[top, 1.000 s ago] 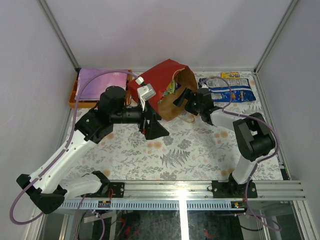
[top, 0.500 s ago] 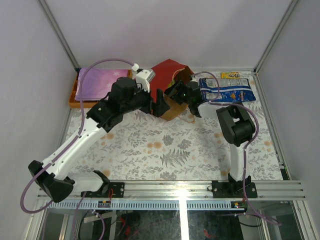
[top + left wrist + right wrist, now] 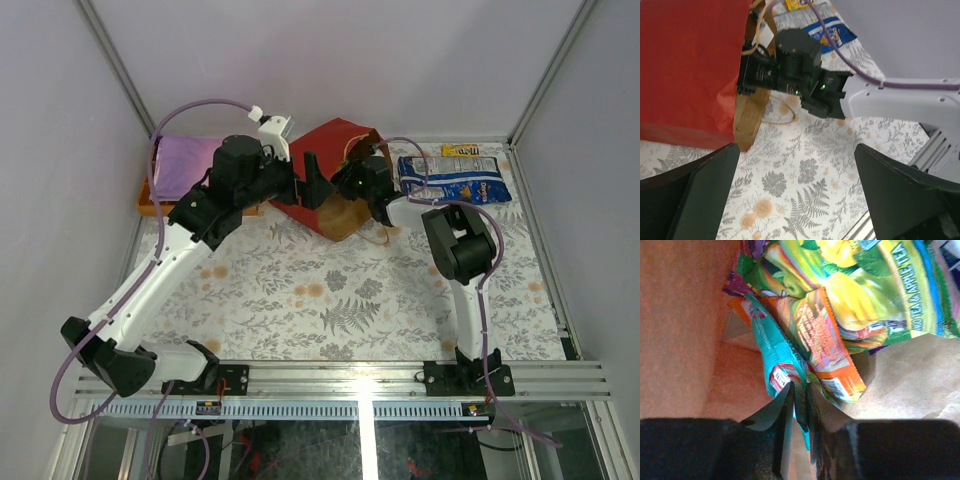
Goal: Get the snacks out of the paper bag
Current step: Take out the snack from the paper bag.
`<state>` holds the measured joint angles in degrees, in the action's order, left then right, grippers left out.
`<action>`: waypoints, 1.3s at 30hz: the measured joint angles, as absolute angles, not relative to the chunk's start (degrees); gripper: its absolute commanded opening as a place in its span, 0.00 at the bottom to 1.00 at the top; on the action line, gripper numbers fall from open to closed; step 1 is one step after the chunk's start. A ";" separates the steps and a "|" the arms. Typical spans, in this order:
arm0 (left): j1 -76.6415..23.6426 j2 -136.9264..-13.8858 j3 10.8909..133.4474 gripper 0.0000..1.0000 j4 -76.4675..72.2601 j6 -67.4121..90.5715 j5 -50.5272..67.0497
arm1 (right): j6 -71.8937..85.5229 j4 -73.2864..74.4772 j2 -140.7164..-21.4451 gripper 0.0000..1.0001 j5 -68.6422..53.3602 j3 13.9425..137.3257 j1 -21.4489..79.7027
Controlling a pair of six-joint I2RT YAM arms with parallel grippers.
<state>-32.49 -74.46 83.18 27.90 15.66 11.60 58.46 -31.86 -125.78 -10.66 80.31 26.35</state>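
Note:
The red paper bag [image 3: 330, 145] lies on its side at the back of the table, mouth toward the right. My right gripper [image 3: 800, 390] is deep inside it, its jaws pinched on the edge of a teal packet [image 3: 771, 352]. Against that packet lie an orange packet [image 3: 826, 337] and a green-yellow candy bag [image 3: 865, 285], with a bit of purple packet [image 3: 747, 250] behind. My left gripper [image 3: 800, 200] hangs open over the tablecloth beside the bag's red wall [image 3: 685, 65], holding nothing. A blue-white bag [image 3: 455, 180] and a small yellow bar [image 3: 460, 150] lie outside on the table.
An orange tray [image 3: 148, 200] with a flat purple item [image 3: 180, 160] sits at the back left, partly behind my left arm. The bag's loop handle [image 3: 777, 112] lies on the cloth by its mouth. White walls enclose the table on three sides.
My right gripper pushed further into the bag and went from open to closed on the teal packet. My left arm swung back toward the bag's left side, still open.

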 measured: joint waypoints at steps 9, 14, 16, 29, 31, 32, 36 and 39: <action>-31.68 -79.24 91.15 1.00 27.83 18.37 8.56 | 57.32 -28.38 -123.46 0.00 -13.23 80.23 26.57; -31.05 -82.35 93.38 1.00 27.81 20.51 3.55 | 57.17 -28.12 -116.49 0.00 -17.15 76.55 25.56; -31.00 -82.59 93.38 1.00 27.83 21.10 1.72 | 56.60 -27.62 -113.12 0.00 -19.44 74.89 24.77; -27.62 -76.09 82.63 1.00 19.70 25.56 -6.35 | 36.91 -2.28 -81.45 0.00 -25.43 63.51 23.09; -27.44 -76.16 82.11 1.00 19.70 25.71 -7.14 | 33.63 2.92 -77.62 0.00 -26.09 62.26 23.11; -27.20 -76.16 81.82 1.00 19.86 25.89 -7.90 | 31.94 5.30 -76.47 0.00 -26.30 62.08 23.24; -24.58 -75.94 80.99 1.00 21.52 27.49 -9.65 | 25.80 13.67 -74.52 0.00 -24.77 62.06 25.96; -20.23 -75.00 80.18 1.00 24.75 29.10 -10.13 | 23.81 17.82 -75.96 0.00 -23.57 63.35 31.73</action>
